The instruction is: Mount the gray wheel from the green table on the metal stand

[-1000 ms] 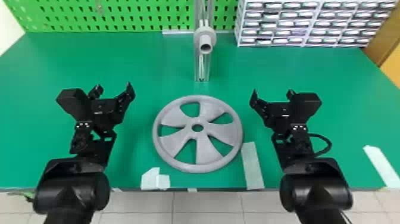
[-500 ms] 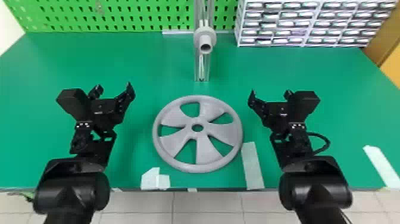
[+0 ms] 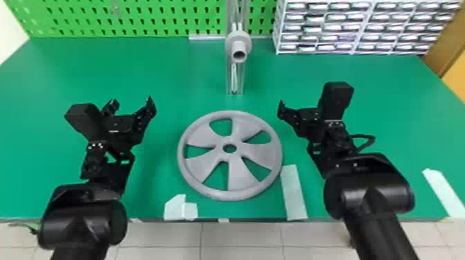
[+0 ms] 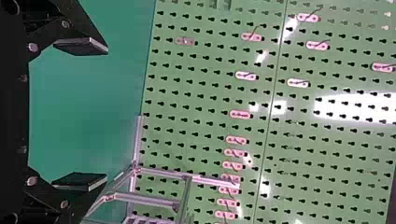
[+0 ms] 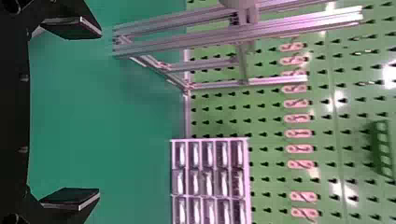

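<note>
Flat black fingers on the right gripper [image 5: 100, 112] stand wide apart with only air between them, and those on the left gripper [image 4: 107, 114] are parted less widely, likewise holding nothing. Reading the head view as a dial centered on the wheel, with twelve toward the stand, the right gripper sits near two o'clock and the left near ten, both outside the rim. Between them, nearer the front edge of the green table [image 3: 145, 69], lies the large gray wheel [image 3: 238, 176], a round, spoked disc with a small center hole, flat with one face up. From the right fingers it lies toward eight o'clock; from the left, toward four, and the right hand looks the nearer of the two. Being round, it offers no long axis to line up with; what matters is its bore, which points up off the table. At twelve, beyond the rim and apart from it, rises the silver metal stand [image 3: 241, 81], carrying a gray tubular hub [image 3: 238, 52] whose open end faces the robot. So the step in hand seems to be closing in on the rim with the right hand while the left keeps still, with tipping the wheel upright to follow so its hole can meet the hub. A pale tape strip [image 3: 293, 192] lies just beside the rim near four o'clock.
</note>
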Robot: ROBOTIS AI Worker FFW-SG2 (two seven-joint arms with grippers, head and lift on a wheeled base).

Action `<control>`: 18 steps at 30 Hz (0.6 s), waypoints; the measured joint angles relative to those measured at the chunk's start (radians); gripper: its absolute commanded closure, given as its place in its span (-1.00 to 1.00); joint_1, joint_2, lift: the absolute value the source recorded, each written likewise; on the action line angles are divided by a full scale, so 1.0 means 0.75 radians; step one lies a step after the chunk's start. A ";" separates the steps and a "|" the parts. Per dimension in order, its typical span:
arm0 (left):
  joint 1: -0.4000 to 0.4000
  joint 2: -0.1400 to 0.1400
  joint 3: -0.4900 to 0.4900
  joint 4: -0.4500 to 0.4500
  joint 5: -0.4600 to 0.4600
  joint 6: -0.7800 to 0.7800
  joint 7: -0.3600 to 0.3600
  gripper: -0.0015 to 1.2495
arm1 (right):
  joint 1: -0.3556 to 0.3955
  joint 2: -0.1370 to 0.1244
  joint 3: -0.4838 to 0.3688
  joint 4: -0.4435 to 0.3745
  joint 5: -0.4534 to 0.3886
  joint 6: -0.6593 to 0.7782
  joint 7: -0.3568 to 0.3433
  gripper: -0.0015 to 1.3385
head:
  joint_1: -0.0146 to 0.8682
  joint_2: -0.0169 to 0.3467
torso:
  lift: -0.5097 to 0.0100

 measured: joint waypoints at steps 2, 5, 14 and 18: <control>0.000 0.000 0.000 0.000 0.000 0.000 0.000 -0.52 | -0.019 -0.006 0.007 -0.015 0.001 0.073 0.000 -0.84 | 1.00 -0.62 | 0.60; 0.001 0.000 0.001 0.000 0.000 0.000 0.000 -0.52 | -0.056 -0.018 0.020 -0.035 0.001 0.206 0.001 -0.84 | 1.00 -0.62 | 0.60; 0.002 0.000 0.003 0.000 0.000 0.000 -0.001 -0.52 | -0.207 -0.065 0.066 -0.043 0.012 0.547 0.072 -0.84 | 1.00 -0.62 | 0.60; 0.002 0.000 0.003 0.000 0.000 0.000 0.000 -0.52 | -0.265 -0.074 0.072 -0.018 0.035 0.625 0.142 -0.84 | 1.00 -0.62 | 0.60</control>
